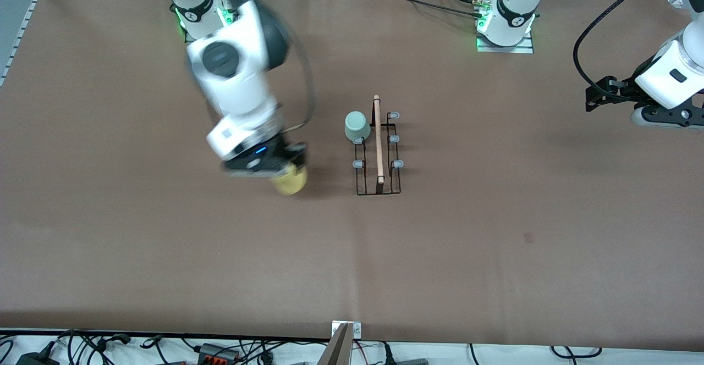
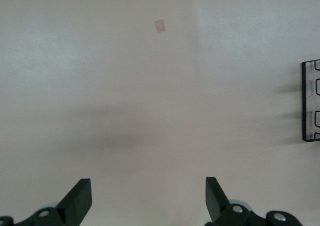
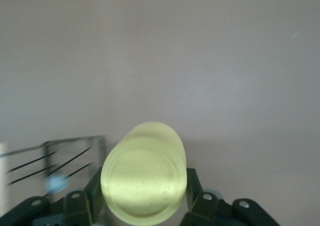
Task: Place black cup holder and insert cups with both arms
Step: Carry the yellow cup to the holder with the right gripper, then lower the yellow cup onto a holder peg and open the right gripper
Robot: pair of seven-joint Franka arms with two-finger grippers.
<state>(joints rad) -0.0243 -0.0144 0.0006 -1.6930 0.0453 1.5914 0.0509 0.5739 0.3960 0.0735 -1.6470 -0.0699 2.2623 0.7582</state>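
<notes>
right pincer [image 1: 286, 171] gripping yellow cup [image 1: 290, 181], no legible txt

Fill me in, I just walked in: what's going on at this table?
The right gripper is shut on the yellow cup, carrying it over the table beside the black cup holder. A grey-green cup already sits on one of the holder's pegs. The left gripper waits at its end of the table, fingers open, holding nothing.
</notes>
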